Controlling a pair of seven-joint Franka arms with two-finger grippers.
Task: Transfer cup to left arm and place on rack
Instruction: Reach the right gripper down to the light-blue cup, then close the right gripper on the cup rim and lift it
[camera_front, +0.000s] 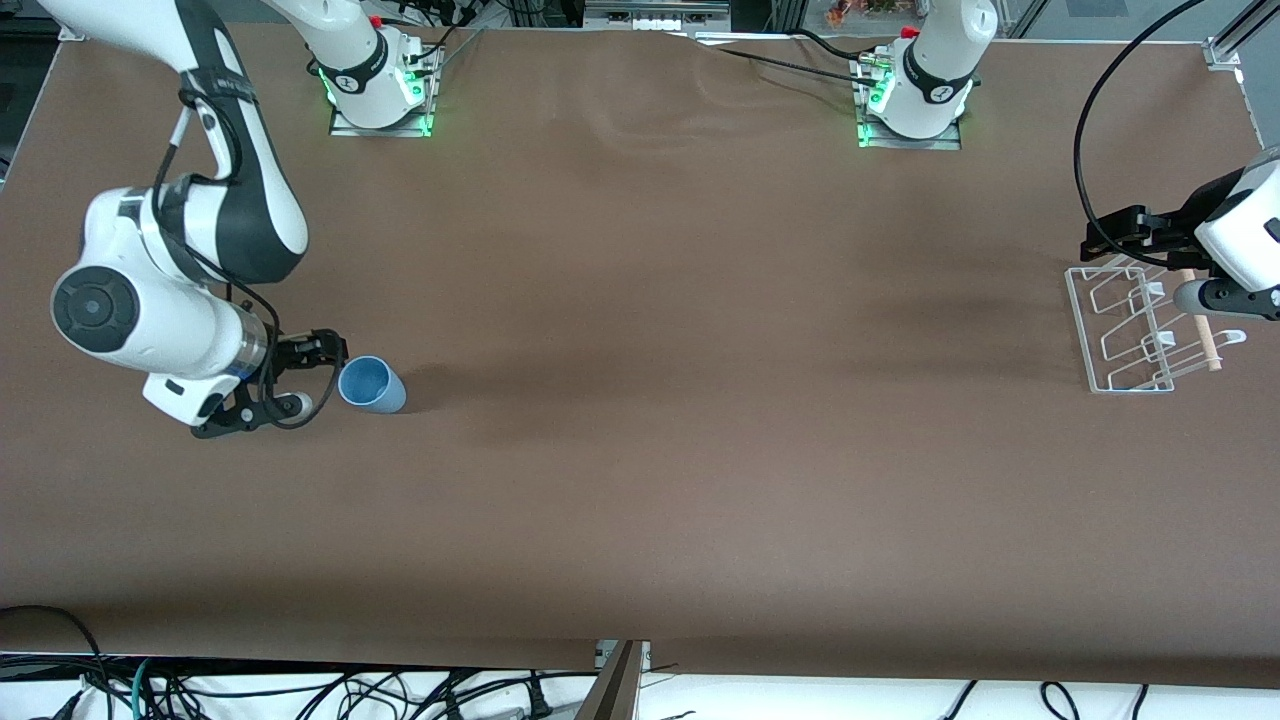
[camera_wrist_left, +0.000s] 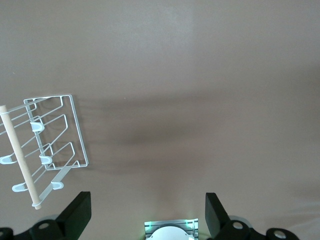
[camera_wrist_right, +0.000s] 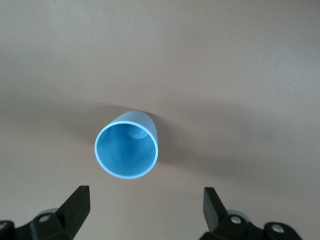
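- Nearest the front camera: brown bench (camera_front: 640, 480), bare across its middle, carrying everything else.
- Right arm (camera_front: 190, 260), reaching down at its own end of the bench, right gripper (camera_front: 318, 375) well above the bench with fingers (camera_wrist_right: 75, 205) spread wide, gripping nothing.
- Left arm (camera_front: 1235, 230), waiting at its own end, left gripper (camera_wrist_left: 147, 212) over the bench just beside the rack; fingers (camera_wrist_left: 77, 212) spread wide, empty.
- Rack (camera_front: 1120, 330), white wire with a light wooden dowel (camera_front: 1200, 320) across it, on the bench partly under the left arm's wrist, off to one side of the left fingers.
- Cup (camera_front: 372, 384), light blue, upright on the bench, just ahead of the right fingertips, apart from both; mouth open toward the right wrist camera (camera_wrist_right: 127, 150), well apart from the rack.
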